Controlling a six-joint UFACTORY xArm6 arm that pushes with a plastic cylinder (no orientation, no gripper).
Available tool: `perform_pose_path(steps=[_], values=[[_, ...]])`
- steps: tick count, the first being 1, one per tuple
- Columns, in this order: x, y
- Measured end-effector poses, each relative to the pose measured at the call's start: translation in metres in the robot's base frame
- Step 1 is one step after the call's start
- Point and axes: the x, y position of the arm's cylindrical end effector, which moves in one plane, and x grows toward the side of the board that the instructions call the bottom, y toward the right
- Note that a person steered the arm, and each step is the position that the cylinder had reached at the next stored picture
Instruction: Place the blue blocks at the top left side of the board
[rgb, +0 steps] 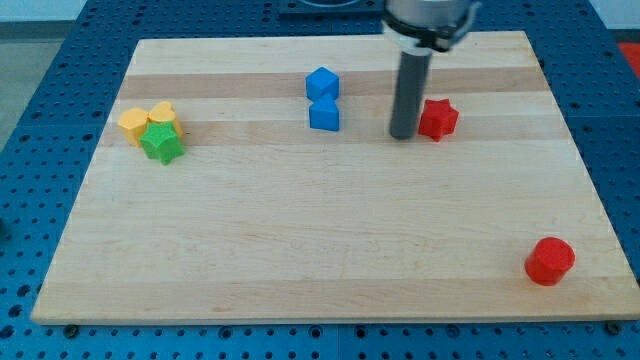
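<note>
Two blue blocks stand close together near the top middle of the wooden board (300, 240): an upper blue block (322, 83) and a lower blue triangular block (324, 114) just below it. My tip (404, 134) rests on the board to the right of the lower blue triangular block, with a gap between them. A red star-shaped block (438, 119) sits right beside my tip on its right. The rod rises straight up to the arm at the view's top.
At the view's left, a yellow block (134, 124), a second yellow block (162, 113) and a green star-shaped block (161, 143) are bunched together. A red block (549, 261) sits near the bottom right corner.
</note>
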Motion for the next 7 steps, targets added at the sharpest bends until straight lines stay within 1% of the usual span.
perform_pose_path(steps=[1, 2, 3, 4, 5, 6, 7], values=[[-0.022, -0.031], [-0.033, -0.060], [-0.073, -0.081], [-0.089, -0.081], [-0.126, -0.133], [-0.130, -0.207], [-0.134, -0.179]])
